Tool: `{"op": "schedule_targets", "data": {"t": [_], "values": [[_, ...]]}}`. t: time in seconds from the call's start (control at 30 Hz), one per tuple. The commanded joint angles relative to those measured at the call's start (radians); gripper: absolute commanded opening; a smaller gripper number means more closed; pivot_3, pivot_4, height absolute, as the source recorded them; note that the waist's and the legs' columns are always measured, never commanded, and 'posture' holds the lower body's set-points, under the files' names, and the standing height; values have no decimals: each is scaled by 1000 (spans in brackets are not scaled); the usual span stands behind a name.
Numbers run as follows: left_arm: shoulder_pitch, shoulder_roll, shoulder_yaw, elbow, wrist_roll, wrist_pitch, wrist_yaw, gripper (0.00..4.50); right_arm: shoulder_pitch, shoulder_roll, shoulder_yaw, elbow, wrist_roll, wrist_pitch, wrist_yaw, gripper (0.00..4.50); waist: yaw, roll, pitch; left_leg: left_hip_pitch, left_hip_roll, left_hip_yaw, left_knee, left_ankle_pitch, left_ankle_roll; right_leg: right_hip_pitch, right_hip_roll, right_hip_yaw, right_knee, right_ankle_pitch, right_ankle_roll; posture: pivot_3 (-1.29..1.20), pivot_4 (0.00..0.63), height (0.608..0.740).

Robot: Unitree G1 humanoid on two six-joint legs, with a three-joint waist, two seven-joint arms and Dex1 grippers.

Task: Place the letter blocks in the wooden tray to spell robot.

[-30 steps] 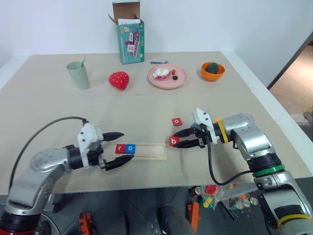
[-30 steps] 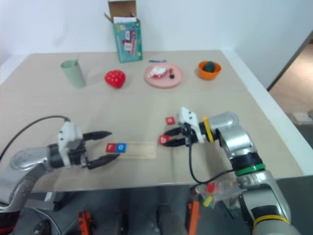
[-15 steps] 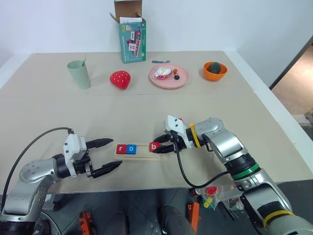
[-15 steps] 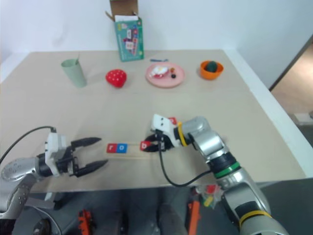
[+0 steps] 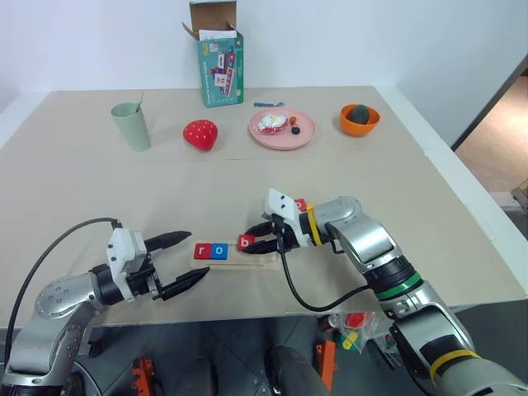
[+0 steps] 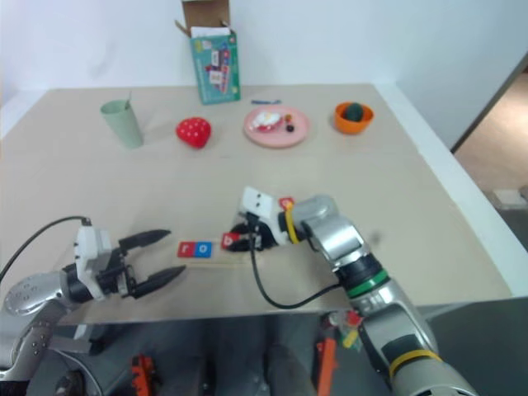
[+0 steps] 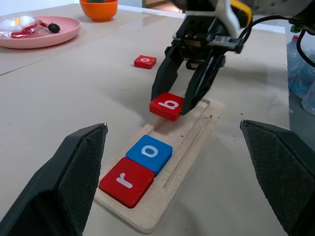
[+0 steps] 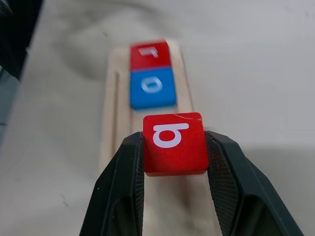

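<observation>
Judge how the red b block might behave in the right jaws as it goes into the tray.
The red b block looks stiff: the right gripper pinches its flat side edges without visible bending. It seems light, hanging clear above the wooden tray. Being flat and square, it should drop flat, not roll.

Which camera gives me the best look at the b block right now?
The right wrist view: the red b block sits large between the right gripper fingers, in line with the wooden tray. The left wrist view shows it from the side, held over the tray. In the head views it is small and partly covered.
</observation>
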Motion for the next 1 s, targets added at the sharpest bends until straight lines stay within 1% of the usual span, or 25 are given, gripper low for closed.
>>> {"op": "schedule_targets", "data": {"t": [0.03,0.6,1.0], "values": [[9,9,38,-34,-13,-20,5,4500,-21,12,2,-60,19,29,-13,1198,0,0,0,0,0,0,0,0,0,0,0,0,0,0,0,0,150,740],[23,-12,19,-65,14,-26,40,4500,-7,35,56,-31,-13,32,-65,1198,0,0,0,0,0,0,0,0,0,0,0,0,0,0,-1,0,150,740],[27,-8,15,-67,25,-28,44,4500,9,30,72,-21,-21,20,-68,1198,0,0,0,0,0,0,0,0,0,0,0,0,0,0,-1,0,150,740]]}}
